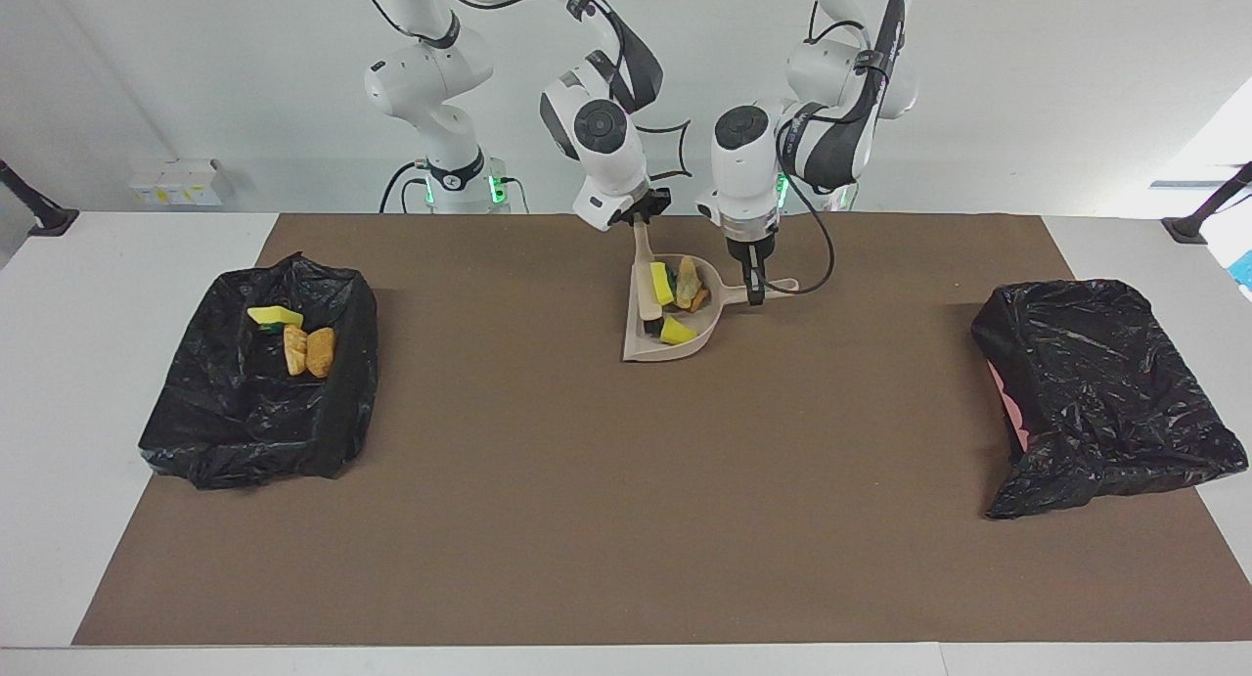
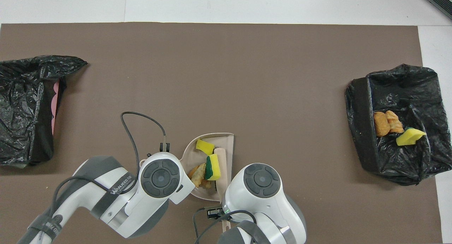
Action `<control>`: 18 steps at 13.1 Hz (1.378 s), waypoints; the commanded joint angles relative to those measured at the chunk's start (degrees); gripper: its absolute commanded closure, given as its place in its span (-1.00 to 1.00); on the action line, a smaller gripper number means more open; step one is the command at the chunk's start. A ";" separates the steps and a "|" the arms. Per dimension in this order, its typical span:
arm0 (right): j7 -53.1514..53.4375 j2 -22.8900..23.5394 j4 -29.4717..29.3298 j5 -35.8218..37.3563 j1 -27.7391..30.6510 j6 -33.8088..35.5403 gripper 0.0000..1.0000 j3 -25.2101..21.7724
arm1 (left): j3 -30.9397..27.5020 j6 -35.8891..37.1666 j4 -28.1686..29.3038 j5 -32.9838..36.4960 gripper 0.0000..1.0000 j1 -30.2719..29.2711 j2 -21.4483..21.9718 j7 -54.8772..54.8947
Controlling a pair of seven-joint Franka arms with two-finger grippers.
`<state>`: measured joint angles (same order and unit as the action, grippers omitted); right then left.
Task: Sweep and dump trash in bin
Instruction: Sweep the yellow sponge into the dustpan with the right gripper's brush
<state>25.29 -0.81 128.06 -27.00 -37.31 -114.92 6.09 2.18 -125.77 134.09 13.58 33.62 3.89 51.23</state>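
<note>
Sweeping done: sponge chunks (image 1: 663, 283), bread pieces (image 1: 691, 283) in dustpan (image 1: 653, 348). Left gripper (image 1: 754, 287) clamps dustpan handle, right gripper (image 1: 641, 216) clamps brush (image 1: 644, 275). Three scraps (image 1: 293, 338) in bin (image 1: 196, 431); dump pending.

Counted on the brown mat (image 1: 587, 519):

- Black bag-lined bins: two, one (image 1: 256, 387) at the right arm's end, one (image 1: 1100, 392) at the left arm's end.
- Beige dustpan (image 1: 675, 348): one.
- Beige brush (image 1: 643, 280): one.
- Yellow sponge chunks: three, namely two (image 2: 213, 167) (image 2: 204, 146) in the dustpan, one (image 1: 275, 315) in a bin.
- Bread pieces: two (image 1: 295, 349) (image 1: 320, 351) in that same bin; in the dustpan an orange-tan cluster (image 2: 198, 173), number not discernible.
- Robot arms: two.
</note>
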 commanded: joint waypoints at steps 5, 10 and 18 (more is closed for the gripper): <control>0.54 -2.69 -4.31 4.05 2.24 11.46 1.00 -0.72 | 0.02 -5.18 0.56 -6.45 1.00 -5.49 -0.81 5.02; 1.87 -4.29 -10.19 7.66 6.19 18.85 1.00 -0.64 | 0.02 -5.98 -1.46 -17.53 1.00 -10.06 -2.92 12.75; 6.61 -5.43 -9.59 9.42 5.58 18.78 1.00 -0.29 | 0.02 -3.09 -6.46 -25.18 1.00 -16.39 -3.10 19.78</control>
<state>29.81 -5.03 117.92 -18.71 -31.67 -96.30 5.32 1.74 -130.93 130.48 -10.11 19.44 0.98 68.61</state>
